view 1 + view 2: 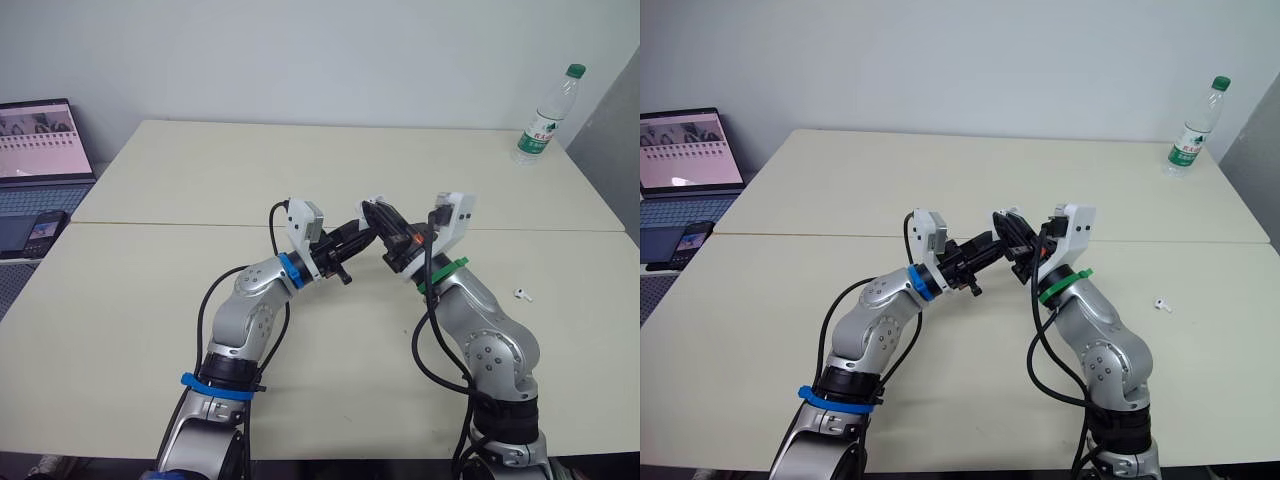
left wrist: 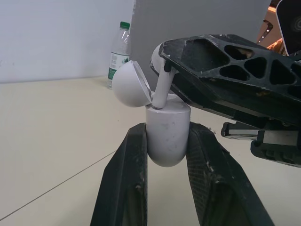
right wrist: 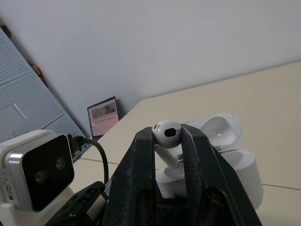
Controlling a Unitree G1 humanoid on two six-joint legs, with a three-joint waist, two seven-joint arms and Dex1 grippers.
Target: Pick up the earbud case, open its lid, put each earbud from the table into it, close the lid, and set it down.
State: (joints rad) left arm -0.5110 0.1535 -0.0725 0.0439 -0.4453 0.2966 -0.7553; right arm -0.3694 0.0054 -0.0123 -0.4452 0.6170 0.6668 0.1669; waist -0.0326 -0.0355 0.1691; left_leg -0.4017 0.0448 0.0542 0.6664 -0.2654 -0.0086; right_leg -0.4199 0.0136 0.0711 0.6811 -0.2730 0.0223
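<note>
The left pincer (image 2: 167, 141) squeezes the open earbud case (image 3: 235, 174) above the middle of the bench (image 1: 200, 180). The right pincer (image 3: 167, 139) pinches an earbud (image 2: 162, 89), stem at the case top. Tilted wrong, it could jam or fall.

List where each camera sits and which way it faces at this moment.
Left eye view: on the head, looking forward and down over the table; both arms meet mid-table, and a loose earbud lies to the right of the right arm.
Right eye view: the head's other eye, same scene.
Left wrist view: along the left gripper, shut on the open earbud case, toward the bottle.
Right wrist view: along the right gripper and its held earbud, toward the laptop.
Shared: both wrist views show the held earbud's stem at the case's opening.
</note>
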